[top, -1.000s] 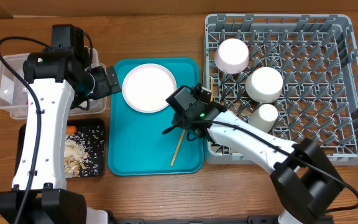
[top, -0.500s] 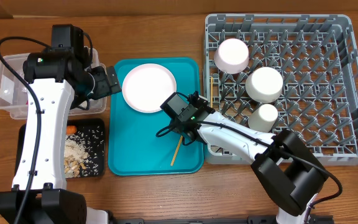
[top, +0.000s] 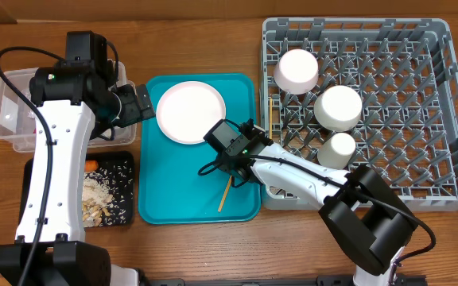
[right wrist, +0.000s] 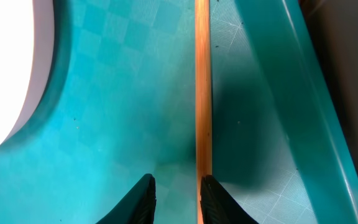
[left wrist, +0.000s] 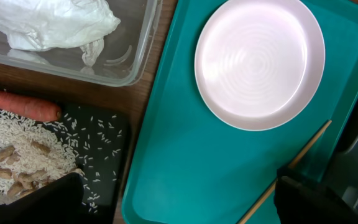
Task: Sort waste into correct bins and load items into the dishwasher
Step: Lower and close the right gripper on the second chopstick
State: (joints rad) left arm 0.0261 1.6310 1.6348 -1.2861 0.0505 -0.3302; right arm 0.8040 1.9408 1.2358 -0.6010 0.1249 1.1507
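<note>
A thin wooden chopstick (right wrist: 202, 93) lies on the teal tray (top: 173, 199), near its right side. My right gripper (right wrist: 178, 194) hangs low over it, jaws narrow but open. The chopstick runs along the inner edge of the right finger (right wrist: 215, 198), and the left finger stands clear of it. From overhead the right gripper (top: 230, 168) covers the chopstick's (top: 224, 197) upper end. A pale-pink plate (top: 191, 111) rests at the tray's back. My left gripper (left wrist: 179, 208) is wide open and empty above the tray's left edge. The grey dish rack (top: 420, 103) holds two bowls (top: 296, 70) (top: 338, 107) and a small cup (top: 340, 148).
The clear tub (top: 10, 119) at the far left contains a white crumpled wad (left wrist: 48, 22). In front of it the black tray (top: 122, 171) holds a carrot (left wrist: 17, 104) and rice with peanuts in their shells. A second chopstick (top: 270, 115) lies at the rack's left edge.
My right gripper has lowered a little over the teal tray toward the chopstick, and its jaws have narrowed. The left arm has not moved.
</note>
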